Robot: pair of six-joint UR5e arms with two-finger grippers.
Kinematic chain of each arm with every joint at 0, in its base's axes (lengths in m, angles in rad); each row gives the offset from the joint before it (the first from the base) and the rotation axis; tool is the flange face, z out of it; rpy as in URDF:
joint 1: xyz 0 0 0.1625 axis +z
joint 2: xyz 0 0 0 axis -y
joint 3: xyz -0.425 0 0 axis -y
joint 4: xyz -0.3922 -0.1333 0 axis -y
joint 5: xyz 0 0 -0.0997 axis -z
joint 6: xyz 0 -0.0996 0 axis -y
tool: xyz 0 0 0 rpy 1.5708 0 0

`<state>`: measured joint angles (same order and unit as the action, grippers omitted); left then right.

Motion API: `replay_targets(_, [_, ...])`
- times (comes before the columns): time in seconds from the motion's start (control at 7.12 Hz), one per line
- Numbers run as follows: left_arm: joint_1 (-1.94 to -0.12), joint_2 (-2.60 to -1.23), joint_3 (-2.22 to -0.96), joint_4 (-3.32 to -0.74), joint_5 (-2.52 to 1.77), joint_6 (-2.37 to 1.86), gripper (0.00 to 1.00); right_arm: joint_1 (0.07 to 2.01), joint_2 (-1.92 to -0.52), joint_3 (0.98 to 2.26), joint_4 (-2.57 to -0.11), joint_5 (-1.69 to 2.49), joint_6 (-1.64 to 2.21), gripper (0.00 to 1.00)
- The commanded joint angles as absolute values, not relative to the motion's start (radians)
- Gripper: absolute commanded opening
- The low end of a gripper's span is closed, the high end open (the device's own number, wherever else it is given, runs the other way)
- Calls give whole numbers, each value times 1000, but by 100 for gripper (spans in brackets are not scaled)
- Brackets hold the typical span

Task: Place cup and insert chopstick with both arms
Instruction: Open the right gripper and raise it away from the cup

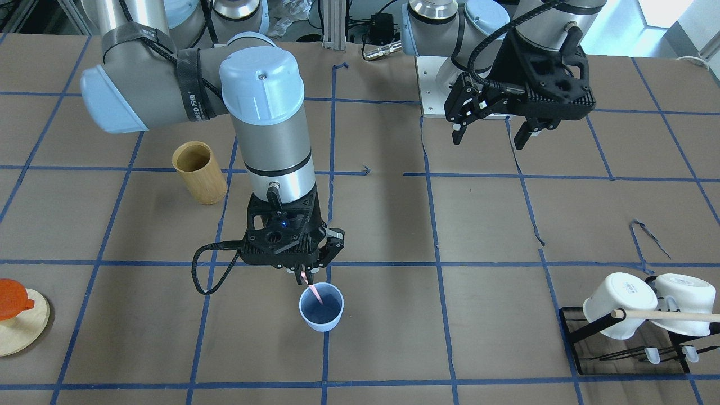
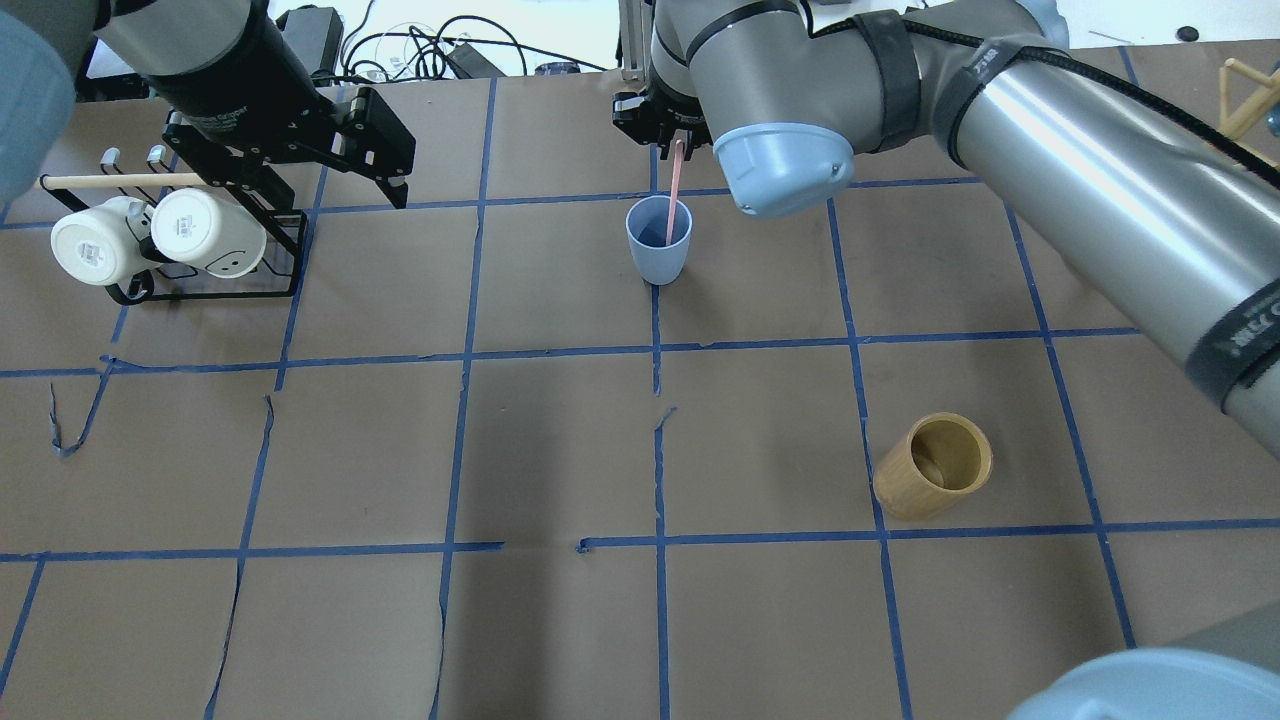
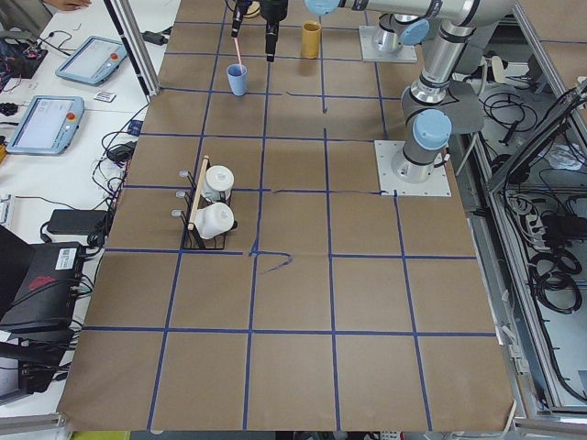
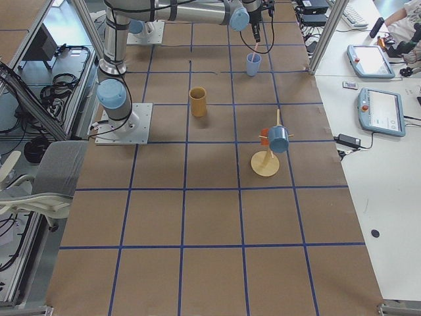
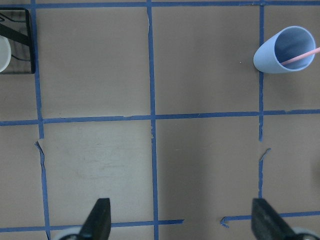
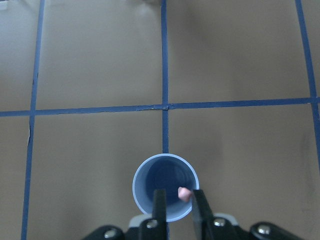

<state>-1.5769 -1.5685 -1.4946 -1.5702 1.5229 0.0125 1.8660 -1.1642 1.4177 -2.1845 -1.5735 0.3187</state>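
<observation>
My arms were silver-grey tubes with pale blue joint caps. Black straps, one lettered in white, bound a black cable along my right arm (image 1: 270, 140). My left gripper (image 1: 492, 138) and right gripper (image 1: 306, 275) were black ribbed plastic, the left white-tipped.

bamboo cup (image 2: 933, 466) upright | white mugs (image 2: 205, 232) on rack (image 1: 588, 328) | orange cup (image 1: 11, 300), perhaps

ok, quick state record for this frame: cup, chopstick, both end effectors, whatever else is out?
cup: blue cup, upright
chopstick: pink chopstick, lower end inside the blue cup, top end loose between the opening fingers
right end effector: opening to release the pink chopstick, directly above the cup
left end effector: open, empty, well away from the cup
other: bamboo cup, upright; mug rack holding two white mugs
</observation>
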Motion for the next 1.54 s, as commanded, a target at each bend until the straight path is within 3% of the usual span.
replay_targets(0.0, [-1577, -1566, -1496, -1569, 1523, 12, 100, 1864, -1175, 1398, -2188, -1569, 311, 84])
replay_targets(0.28, [-1577, -1566, -1494, -1572, 1523, 12, 100, 1827, -1241, 1246, -1910, -1565, 212, 86])
replay_targets(0.56, [-1575, -1566, -1494, -1572, 1523, 12, 100, 1705, -1334, 1206, -1670, -1551, 79, 91])
replay_targets(0.84, [-1575, -1565, -1503, -1566, 1520, 12, 100, 1615, -1464, 1263, -1399, -1540, 8, 92])
replay_targets(1.12, [-1575, -1565, -1505, -1560, 1520, 12, 100, 1617, -1566, 1408, -1422, -1534, -8, 99])
replay_targets(1.4, [-1575, -1560, -1506, -1566, 1520, 12, 100, 1615, -1569, 1425, -1493, -1552, -46, 100])
